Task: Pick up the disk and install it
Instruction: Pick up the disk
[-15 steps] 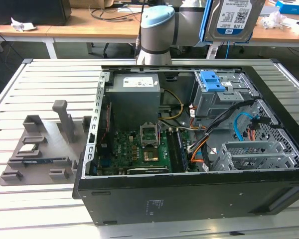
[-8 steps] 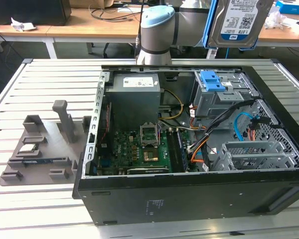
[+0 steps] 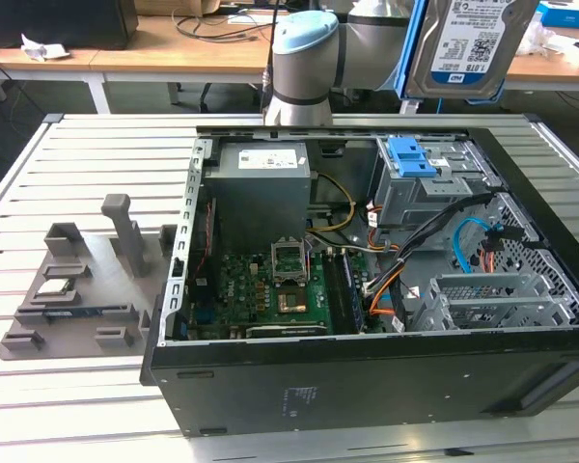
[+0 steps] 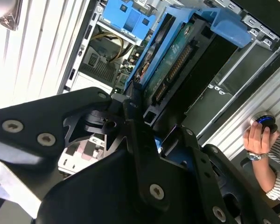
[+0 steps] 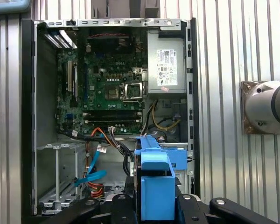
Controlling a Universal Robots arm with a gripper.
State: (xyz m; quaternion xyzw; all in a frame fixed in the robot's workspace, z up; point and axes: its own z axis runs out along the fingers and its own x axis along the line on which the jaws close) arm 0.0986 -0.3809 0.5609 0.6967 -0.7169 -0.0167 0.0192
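With my black gripper (image 5: 156,193) clamped on the blue-framed silver disk (image 3: 473,43) above the open black computer case (image 3: 367,381), 1 slip could drop it onto the green motherboard (image 3: 270,289).

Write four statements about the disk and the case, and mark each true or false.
1. The claw holds the disk in the air. True.
2. The disk sits in its bay. False: it hangs over the case, not yet installed.
3. The case is open, its board exposed. True.
4. The power supply lies on the table. False: it sits inside the case.
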